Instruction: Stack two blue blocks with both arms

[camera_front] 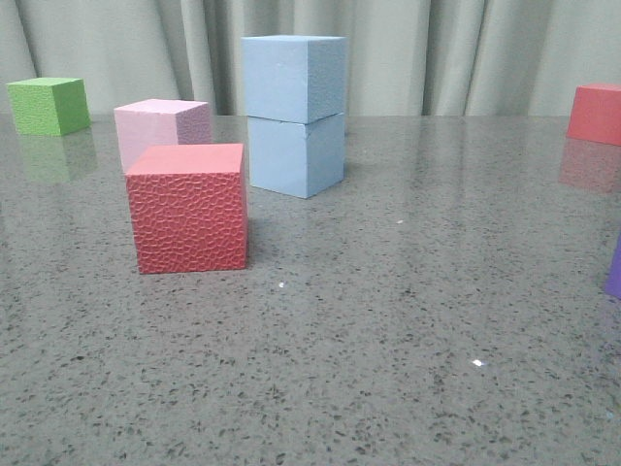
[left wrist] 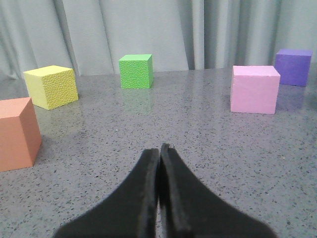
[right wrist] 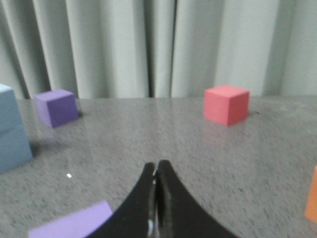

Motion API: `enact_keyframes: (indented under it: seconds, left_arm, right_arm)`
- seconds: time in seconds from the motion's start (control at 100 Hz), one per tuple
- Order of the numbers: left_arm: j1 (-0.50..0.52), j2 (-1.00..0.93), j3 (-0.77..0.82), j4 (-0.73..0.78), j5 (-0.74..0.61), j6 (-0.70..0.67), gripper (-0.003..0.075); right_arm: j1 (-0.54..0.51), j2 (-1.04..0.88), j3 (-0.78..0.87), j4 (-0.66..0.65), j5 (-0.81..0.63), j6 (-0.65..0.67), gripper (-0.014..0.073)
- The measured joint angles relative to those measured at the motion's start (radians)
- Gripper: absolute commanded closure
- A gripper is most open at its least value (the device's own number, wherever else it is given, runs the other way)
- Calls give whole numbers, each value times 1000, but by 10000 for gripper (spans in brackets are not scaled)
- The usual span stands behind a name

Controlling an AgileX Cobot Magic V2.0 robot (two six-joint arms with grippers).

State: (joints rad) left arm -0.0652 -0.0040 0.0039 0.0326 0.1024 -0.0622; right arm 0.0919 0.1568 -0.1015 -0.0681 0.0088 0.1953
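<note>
On the grey speckled table [camera_front: 408,330], we take the textured red cube [camera_front: 188,208] as our landmark, since it stands near the front camera. Nearer to us than anything on the table, each wrist camera shows its own tool: our left gripper [left wrist: 159,148] has its dark fingers pressed together with nothing between them, and our right gripper [right wrist: 156,166] is likewise closed and empty, well above the surface. Just behind the red cube and a little to its left sits the pale pink cube [camera_front: 162,129]; behind it and to its right stand the two blue blocks, the lower blue block [camera_front: 296,155] flat on the table and the upper blue block [camera_front: 294,78] resting squarely on it. We judge the stacking done, so the step in hand is only to leave it undisturbed: we would keep both arms well apart from the tower, move them away slowly, and avoid sweeping past the red cube, which could be pushed toward the stack. The tower's long axis runs straight up, with no lean we can see; the upper block is turned very slightly against the lower, and one vertical edge of each faces the camera. Farther back, left of the red cube, sits a green cube [camera_front: 48,106].
</note>
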Motion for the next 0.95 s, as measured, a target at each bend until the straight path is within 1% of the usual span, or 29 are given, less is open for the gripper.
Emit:
enact_keyframes:
  seconds: [0.18, 0.31, 0.46, 0.95]
  left_arm:
    - [0, 0, 0, 0, 0, 2, 739]
    - [0, 0, 0, 0, 2, 2, 739]
    - [0, 0, 0, 0, 2, 2, 739]
    - [0, 0, 0, 0, 2, 2, 739]
  right_arm:
    - [-26, -87, 100, 2, -9, -3, 662]
    - [-32, -160, 126, 3, 8, -5, 662]
    - [-38, -165, 128, 6, 28, -5, 662]
    - [-40, -165, 128, 6, 28, -5, 662]
